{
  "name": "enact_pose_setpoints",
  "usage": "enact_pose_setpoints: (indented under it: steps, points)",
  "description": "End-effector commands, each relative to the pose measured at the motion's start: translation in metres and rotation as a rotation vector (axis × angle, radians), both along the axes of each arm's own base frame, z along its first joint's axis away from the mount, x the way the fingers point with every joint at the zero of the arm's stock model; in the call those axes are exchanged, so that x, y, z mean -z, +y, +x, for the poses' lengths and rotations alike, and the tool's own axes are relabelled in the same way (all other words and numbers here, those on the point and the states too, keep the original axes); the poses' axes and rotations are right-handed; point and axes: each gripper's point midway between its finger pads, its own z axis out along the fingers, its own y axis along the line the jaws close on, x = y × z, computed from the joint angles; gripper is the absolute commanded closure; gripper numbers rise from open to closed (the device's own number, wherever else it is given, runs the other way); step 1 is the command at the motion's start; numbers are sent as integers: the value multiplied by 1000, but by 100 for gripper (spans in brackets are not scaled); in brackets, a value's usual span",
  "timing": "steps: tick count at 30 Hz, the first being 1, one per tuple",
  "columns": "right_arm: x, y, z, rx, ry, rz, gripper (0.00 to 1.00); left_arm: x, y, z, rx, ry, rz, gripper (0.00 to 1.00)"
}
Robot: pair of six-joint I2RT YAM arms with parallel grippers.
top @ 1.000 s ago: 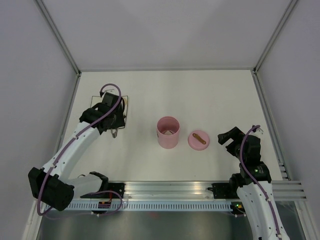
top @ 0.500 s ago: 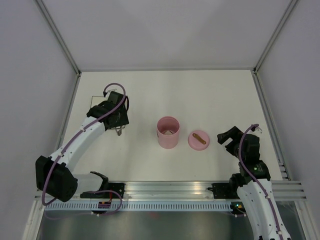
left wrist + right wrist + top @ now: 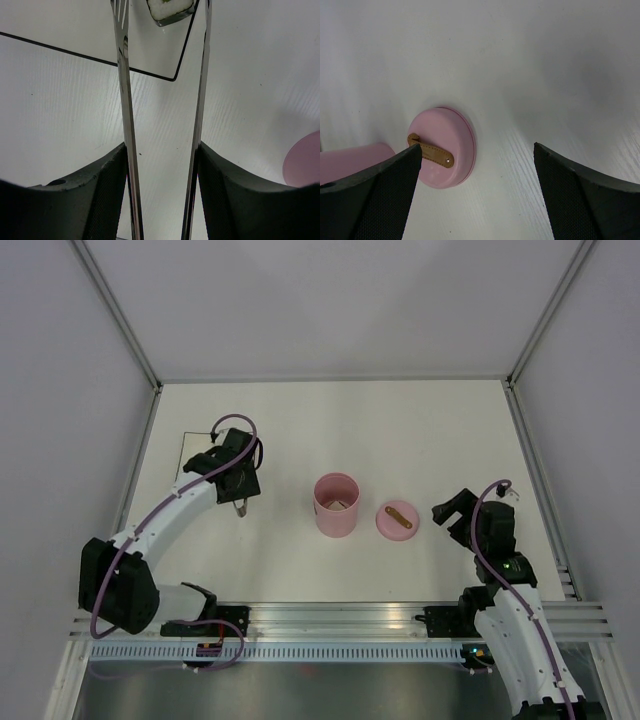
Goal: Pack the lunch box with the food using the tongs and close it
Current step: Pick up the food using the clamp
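Note:
The pink lunch box (image 3: 336, 505) stands open mid-table, something pale showing inside it. Its lid (image 3: 398, 520) with the brown strap lies just to its right, also in the right wrist view as the lid (image 3: 445, 155) beside the lunch box (image 3: 350, 162). My left gripper (image 3: 238, 485) holds the silver tongs (image 3: 125, 100), a finger pressing each arm from outside (image 3: 162, 150). A white, dark-edged piece of food (image 3: 170, 9) sits between the tong arms near their tips; whether it is pinched I cannot tell. My right gripper (image 3: 452, 515) hangs open, empty, right of the lid (image 3: 476, 147).
A black-outlined square (image 3: 100, 59) is marked on the white table at the left, beneath the tong tips. The lunch box's pink edge (image 3: 305, 160) shows at the right of the left wrist view. Metal rails run along the table's left, right and near edges.
My left arm has lowered the tongs. The right arm has shifted only slightly.

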Motion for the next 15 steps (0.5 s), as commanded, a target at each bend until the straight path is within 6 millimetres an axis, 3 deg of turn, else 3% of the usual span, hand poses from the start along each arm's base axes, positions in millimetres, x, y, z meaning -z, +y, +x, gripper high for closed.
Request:
enact_pose_setpoints:
  steps: [1,15]
  points:
    - [-11,2,9,-18,-47,-8,2,-1,-1,16,-46,-53,-11,39]
    - [-5,1,12,-7,-30,-8,2,-2,1,21,-43,-72,4,58]
